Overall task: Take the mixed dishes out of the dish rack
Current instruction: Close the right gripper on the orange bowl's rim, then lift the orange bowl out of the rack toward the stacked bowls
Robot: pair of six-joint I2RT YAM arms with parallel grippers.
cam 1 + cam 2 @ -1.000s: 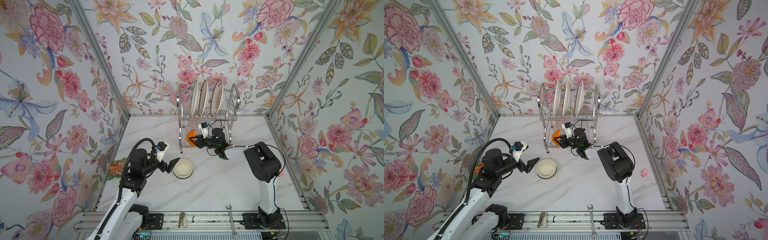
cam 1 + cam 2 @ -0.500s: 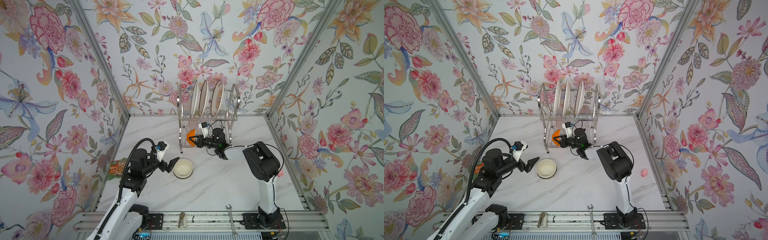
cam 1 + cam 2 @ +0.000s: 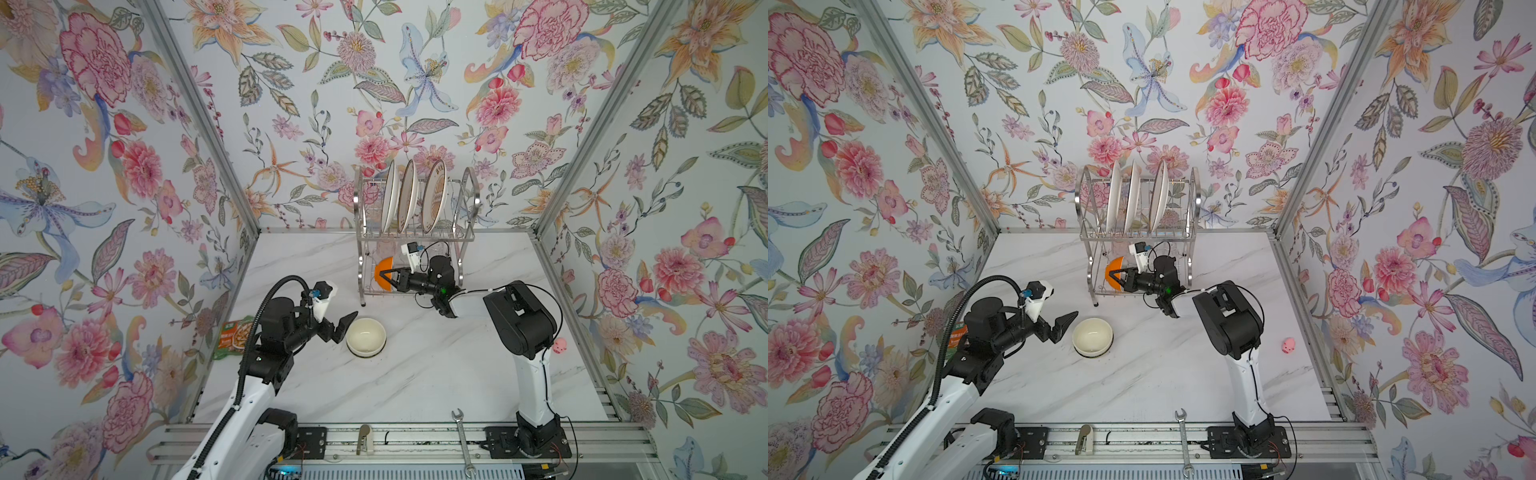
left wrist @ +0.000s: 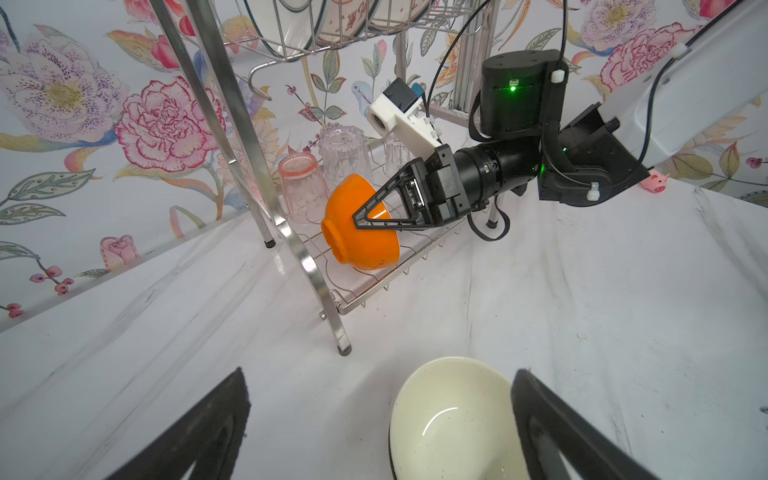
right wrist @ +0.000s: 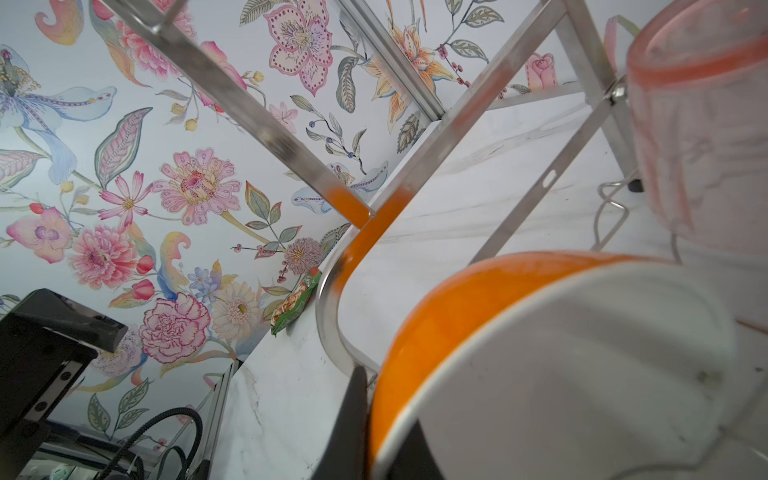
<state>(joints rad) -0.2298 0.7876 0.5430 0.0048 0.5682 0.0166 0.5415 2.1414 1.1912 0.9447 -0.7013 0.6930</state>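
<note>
Dishes mostly sit in the dish rack [image 4: 235,124], which stands at the middle of the tabletop's [image 3: 436,374] back edge. Three white plates [image 3: 408,195] stand upright in the upper tier's slots. On the lower tier a pink tumbler [image 4: 297,187] and a clear tumbler [image 4: 345,156] stand mouth-down behind an orange bowl [image 4: 353,249]. That bowl lies tipped on its side at the left end of the lower shelf, foot toward the rack's left frame, and looks to be resting on the wires. The right gripper [image 4: 361,218] reaches in from the right and is clamped narrow on its rim — one finger outside the orange wall, the other inside against the white lining. A cream bowl [image 3: 365,336] is already out, upright on the tabletop in front of the rack's left front leg. The left gripper [image 4: 379,374] hovers just beside it with its jaws spread wide, holding nothing.

The step in hand, I judge, is taking out the orange bowl, with the grip made and the lift not yet begun. The next move calls for drawing the bowl forward and out between the shelves — low enough to miss the upper tier, and clear of the left frame and the pink tumbler just behind. It then needs setting down on open marble near the cream bowl
</note>
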